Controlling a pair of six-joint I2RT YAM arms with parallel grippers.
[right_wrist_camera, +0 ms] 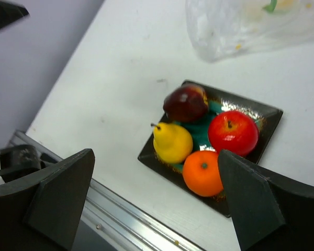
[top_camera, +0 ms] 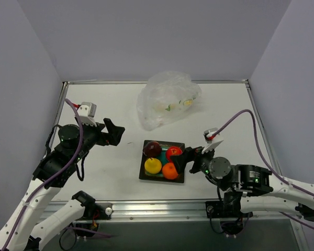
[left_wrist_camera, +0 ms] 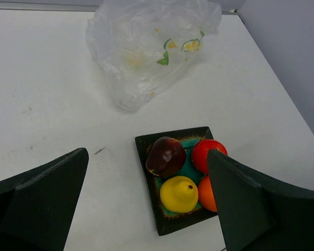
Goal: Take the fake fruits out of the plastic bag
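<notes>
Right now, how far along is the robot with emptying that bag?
Looks finished. The dark red, bright red, yellow and orange fruits all sit on the teal plate, and the plastic bag lies apart, seemingly empty. The left claw and right claw are open, holding nothing. Nothing seems left.

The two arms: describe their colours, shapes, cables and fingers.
The left arm and the right arm both have white link shells and black joint housings. A purple cable runs along each arm. Each wrist carries a small white-grey camera block. The fingers are matte black, broad and wedge-shaped. A small green light shows on the right arm.
</notes>
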